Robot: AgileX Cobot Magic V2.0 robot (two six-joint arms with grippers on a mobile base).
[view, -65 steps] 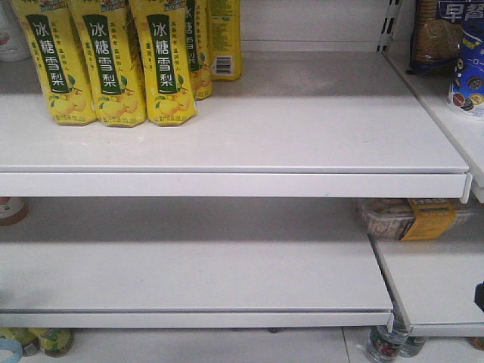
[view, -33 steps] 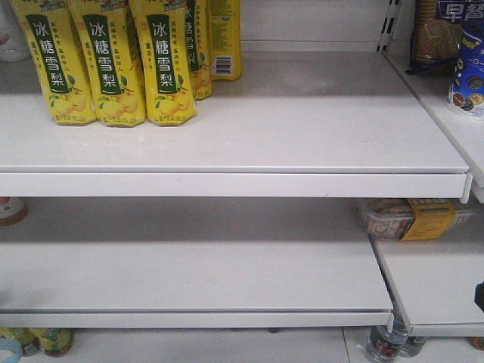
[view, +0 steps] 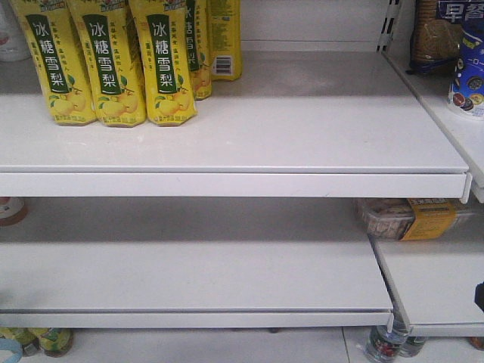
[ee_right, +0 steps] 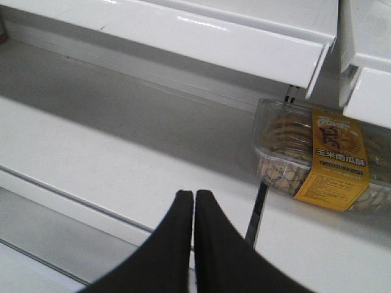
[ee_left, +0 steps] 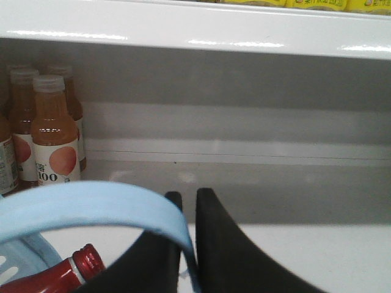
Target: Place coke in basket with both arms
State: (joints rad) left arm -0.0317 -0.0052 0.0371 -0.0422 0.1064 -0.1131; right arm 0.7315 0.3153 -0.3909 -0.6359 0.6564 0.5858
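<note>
Two hands are in view, each through its own wrist camera. At the left, the left hand [ee_left: 186, 201] is clenched on the basket handle [ee_left: 91, 204], the pale blue strap passing between its nearly closed fingers. Below the handle, at the frame's lower left, the coke [ee_left: 67, 278] is seen lying on its side, red cap up and to the right; it appears to lie inside the basket [ee_left: 18, 262], though only a slotted corner of that is visible. Juice bottles [ee_left: 52, 140] are stood on the shelf [ee_left: 275, 183] just behind. At the right, the right hand [ee_right: 193, 207] is clenched on nothing, its fingers pressed together above a bare shelf board [ee_right: 122, 165], with a snack box [ee_right: 317, 155] further right. The placing step is judged done or nearly so. A slip of the thin handle from the grip could tip the basket and roll the coke out; a swing leftward could knock the juice bottles.
</note>
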